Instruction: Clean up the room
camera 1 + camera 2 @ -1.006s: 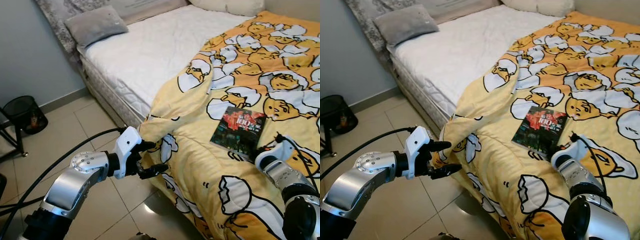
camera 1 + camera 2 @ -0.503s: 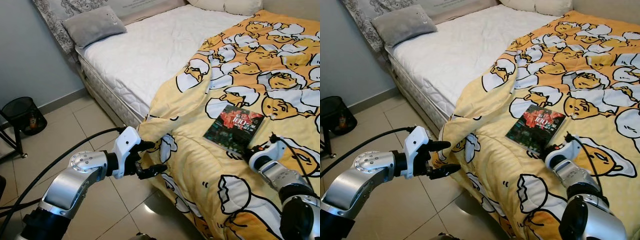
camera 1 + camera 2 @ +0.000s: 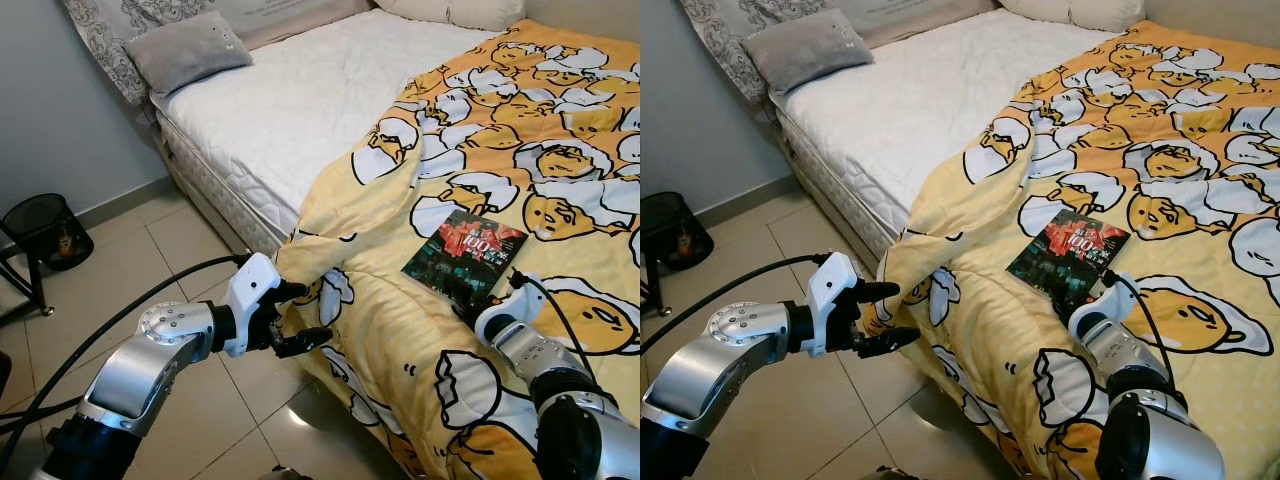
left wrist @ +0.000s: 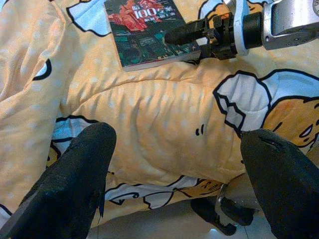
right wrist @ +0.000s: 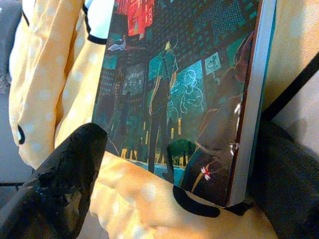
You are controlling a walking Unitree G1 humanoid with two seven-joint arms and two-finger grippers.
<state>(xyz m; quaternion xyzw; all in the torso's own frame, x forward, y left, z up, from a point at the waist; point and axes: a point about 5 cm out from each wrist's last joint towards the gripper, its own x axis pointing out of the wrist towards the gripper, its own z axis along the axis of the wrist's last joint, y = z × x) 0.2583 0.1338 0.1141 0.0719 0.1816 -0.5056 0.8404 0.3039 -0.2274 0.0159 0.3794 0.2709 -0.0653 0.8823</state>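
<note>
On the bed (image 3: 300, 90) our yellow blanket (image 3: 560, 150) lies rumpled, unstraightened; the book (image 3: 463, 255) rests on it, not yet lifted; our right claw (image 4: 199, 37) spreads around its near corner; left claw (image 3: 300, 318) hovers open, empty, beside the blanket's hanging edge.

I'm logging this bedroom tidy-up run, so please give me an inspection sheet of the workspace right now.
Surface: bed with bare white quilted mattress, half covered by yellow egg-cartoon blanket spilling over the edge.
Job's things: dark glossy book lying flat on the blanket.
Clutter: grey pillow at the head.
Grippers: right gripper open at the book's near edge; left gripper open beside the hanging blanket.
Cables: black cable along the left arm.
Surroundings: black mesh bin on tiled floor.
</note>
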